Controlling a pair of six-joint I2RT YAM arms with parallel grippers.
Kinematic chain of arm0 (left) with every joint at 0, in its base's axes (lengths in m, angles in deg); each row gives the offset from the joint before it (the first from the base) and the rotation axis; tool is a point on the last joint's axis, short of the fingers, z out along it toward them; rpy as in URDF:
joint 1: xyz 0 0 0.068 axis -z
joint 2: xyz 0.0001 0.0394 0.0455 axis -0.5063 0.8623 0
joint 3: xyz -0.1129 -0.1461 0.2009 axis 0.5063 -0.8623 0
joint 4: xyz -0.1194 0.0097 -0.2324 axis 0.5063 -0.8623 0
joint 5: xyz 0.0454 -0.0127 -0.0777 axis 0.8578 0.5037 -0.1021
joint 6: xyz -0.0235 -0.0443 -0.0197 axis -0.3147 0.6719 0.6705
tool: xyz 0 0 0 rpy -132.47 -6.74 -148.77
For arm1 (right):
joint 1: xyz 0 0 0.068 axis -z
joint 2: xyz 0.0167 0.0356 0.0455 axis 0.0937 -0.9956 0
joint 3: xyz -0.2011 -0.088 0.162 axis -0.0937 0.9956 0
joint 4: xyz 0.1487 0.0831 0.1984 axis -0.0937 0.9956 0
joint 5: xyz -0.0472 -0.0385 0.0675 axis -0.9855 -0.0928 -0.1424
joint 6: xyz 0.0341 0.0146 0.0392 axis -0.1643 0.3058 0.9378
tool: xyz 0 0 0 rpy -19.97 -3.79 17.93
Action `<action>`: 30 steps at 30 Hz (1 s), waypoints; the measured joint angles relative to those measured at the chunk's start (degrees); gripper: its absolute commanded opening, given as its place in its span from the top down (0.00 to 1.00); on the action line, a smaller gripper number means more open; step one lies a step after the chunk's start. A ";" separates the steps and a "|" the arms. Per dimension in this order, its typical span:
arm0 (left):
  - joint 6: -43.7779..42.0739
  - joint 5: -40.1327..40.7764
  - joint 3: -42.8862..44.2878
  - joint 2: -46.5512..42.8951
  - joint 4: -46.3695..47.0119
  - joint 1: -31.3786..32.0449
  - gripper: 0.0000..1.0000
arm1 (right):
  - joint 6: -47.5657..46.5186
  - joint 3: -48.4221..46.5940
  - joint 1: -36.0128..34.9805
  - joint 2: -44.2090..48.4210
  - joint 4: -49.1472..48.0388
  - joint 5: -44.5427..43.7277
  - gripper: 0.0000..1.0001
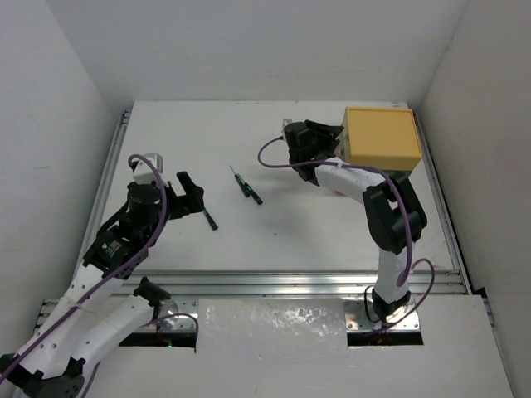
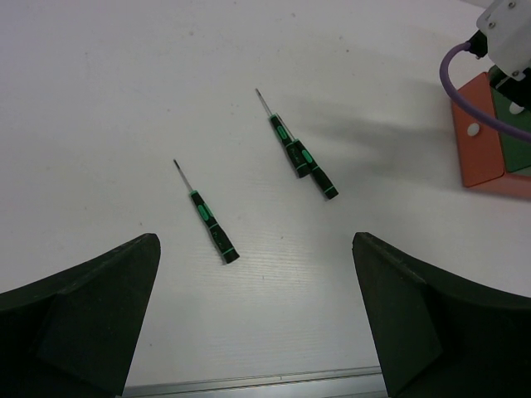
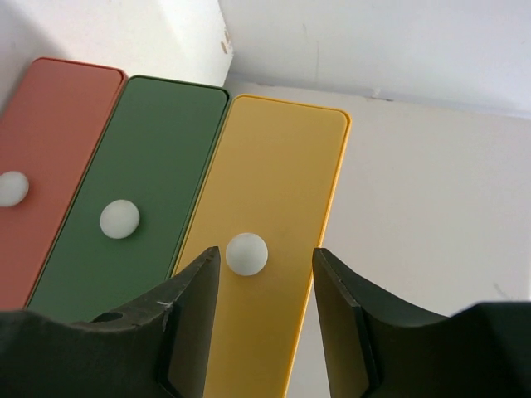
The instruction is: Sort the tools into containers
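Drawer-opening step: right end effector (image 3: 265, 261), jaws apart, frames the knob (image 3: 246, 253) of the yellow drawer (image 3: 286, 166), seemingly not touching; next pinch, pull.

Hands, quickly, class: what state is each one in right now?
Left hand: open, empty.
Right hand: open, empty, facing the knob of the yellow drawer.

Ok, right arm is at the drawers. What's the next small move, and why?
Probably ease the right gripper forward and close on the white knob of the yellow drawer: the jaws stand apart just short of it, and that drawer looks shut.
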 measured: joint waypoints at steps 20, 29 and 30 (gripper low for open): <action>-0.48 -0.66 -0.02 -0.04 0.02 0.74 0.00 | 3.87 -0.52 1.60 0.24 9.60 2.45 0.58; -0.83 -1.05 -0.04 -0.04 0.02 1.11 0.00 | 2.67 -0.63 2.01 0.24 7.61 2.45 0.66; -0.83 -1.05 -0.04 -0.04 0.02 1.11 0.00 | 2.45 -0.63 2.08 0.24 7.17 2.54 0.67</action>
